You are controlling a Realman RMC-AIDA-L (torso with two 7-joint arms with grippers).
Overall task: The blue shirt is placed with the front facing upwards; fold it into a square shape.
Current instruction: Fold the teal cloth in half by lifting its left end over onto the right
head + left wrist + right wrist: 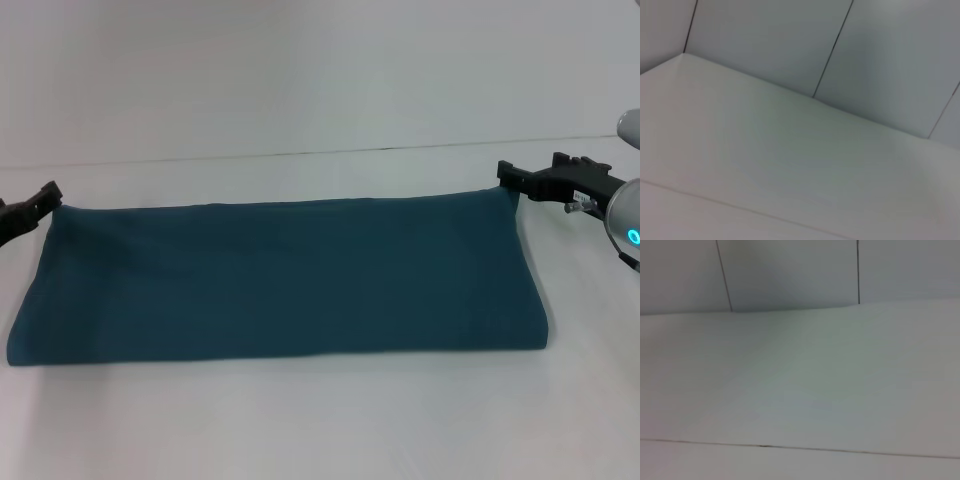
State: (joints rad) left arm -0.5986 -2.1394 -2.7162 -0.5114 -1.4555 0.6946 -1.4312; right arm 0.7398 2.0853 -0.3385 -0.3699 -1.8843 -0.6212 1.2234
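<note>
The blue shirt (280, 280) lies on the white table (320, 430) as a long band folded across the head view, with only plain teal cloth showing. My left gripper (48, 196) sits at the band's far left corner, its fingers apart at the cloth edge. At the far right corner my right gripper (510, 178) is likewise open. The far edge runs straight between the two grippers. Neither wrist view shows the shirt or any fingers.
White tabletop surrounds the shirt, with a wide strip in front of it. The table's far edge (300, 155) meets a pale wall. Both wrist views show only the white surface (765, 165) and wall panels (790, 275).
</note>
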